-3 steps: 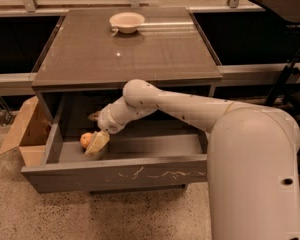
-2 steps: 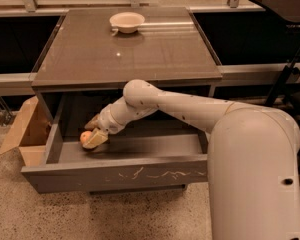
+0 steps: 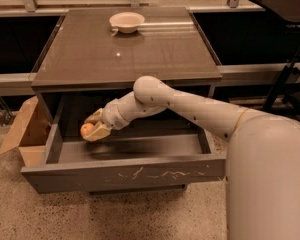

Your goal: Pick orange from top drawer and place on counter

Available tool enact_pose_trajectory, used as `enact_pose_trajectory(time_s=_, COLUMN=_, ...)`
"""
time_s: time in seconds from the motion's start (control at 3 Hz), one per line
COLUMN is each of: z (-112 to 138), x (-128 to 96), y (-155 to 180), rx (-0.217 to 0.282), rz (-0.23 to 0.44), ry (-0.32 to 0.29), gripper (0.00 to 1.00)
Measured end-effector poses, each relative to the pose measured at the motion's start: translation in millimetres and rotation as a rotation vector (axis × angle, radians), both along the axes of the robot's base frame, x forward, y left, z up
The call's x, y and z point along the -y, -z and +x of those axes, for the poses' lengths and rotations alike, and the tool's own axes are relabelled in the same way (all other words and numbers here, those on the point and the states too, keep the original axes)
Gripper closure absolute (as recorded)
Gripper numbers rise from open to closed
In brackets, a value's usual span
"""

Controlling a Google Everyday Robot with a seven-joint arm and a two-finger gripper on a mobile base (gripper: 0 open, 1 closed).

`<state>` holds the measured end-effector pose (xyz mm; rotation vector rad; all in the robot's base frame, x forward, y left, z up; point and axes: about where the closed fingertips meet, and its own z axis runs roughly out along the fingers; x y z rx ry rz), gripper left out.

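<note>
The top drawer [image 3: 125, 174] is pulled open below the counter [image 3: 125, 54]. Its grey front panel bears pale scratches. My gripper [image 3: 93, 129] is at the drawer's left side, shut on the orange [image 3: 87, 129]. It holds the orange a little above the drawer's grey floor, below the counter's front edge. The white arm reaches in from the right.
A pale cream bowl [image 3: 127, 22] sits at the back of the counter. A brown cardboard box [image 3: 27, 131] stands on the floor left of the drawer. A dark stand [image 3: 290, 59] is at the right. My white base [image 3: 270, 184] fills the lower right.
The gripper closed on the orange at the drawer's left and has lifted it off the drawer floor, moving straight up.
</note>
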<state>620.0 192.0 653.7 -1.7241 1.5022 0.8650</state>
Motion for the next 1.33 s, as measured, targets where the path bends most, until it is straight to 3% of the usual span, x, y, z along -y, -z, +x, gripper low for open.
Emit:
enact_pose_trajectory(time_s=0.33, z=-1, x=27, y=-46, rx=0.078, rz=0.095, ry=0.002, gripper=1.00)
enact_pose_trajectory(time_s=0.67, z=-3, x=54, y=-85, rx=0.142, rz=0.137, ry=0.000, gripper=1.00)
enact_pose_trajectory(time_s=1.0, z=-3, x=54, y=-85, rx=0.142, rz=0.137, ry=0.000, gripper=1.00)
enact_pose_trajectory(time_s=1.33, z=-17, x=53, y=-119, rx=0.213, rz=0.128, ry=-0.022, gripper=1.00)
